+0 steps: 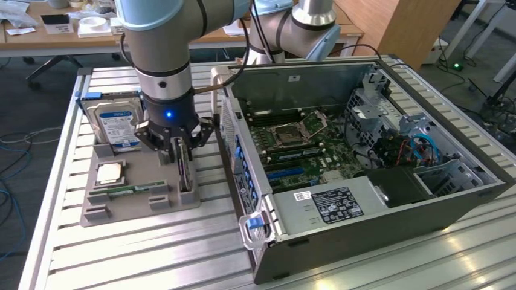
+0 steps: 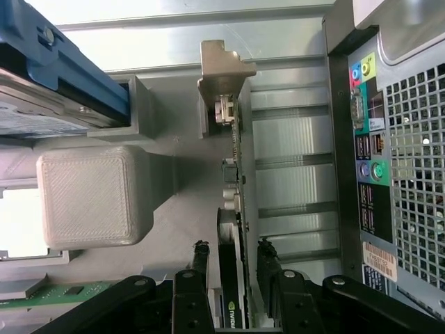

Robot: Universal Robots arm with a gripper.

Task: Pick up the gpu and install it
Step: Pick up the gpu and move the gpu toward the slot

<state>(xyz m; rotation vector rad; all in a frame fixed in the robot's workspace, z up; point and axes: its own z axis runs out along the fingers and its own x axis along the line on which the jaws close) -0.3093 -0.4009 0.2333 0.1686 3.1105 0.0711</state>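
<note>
Two fingers stand wide open, one on each side of the single gpu, gripping nothing. The gpu stands on edge in the grey holder on the bench. It is a thin card with a black fan face and a metal end bracket. The holder also carries one hard drive, one processor and one RAM stick. One open computer case stands beside it.

A slatted metal table carries a grey parts holder beside an open computer case.

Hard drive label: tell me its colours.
Blue and white label, clearest in the exterior view.
</note>
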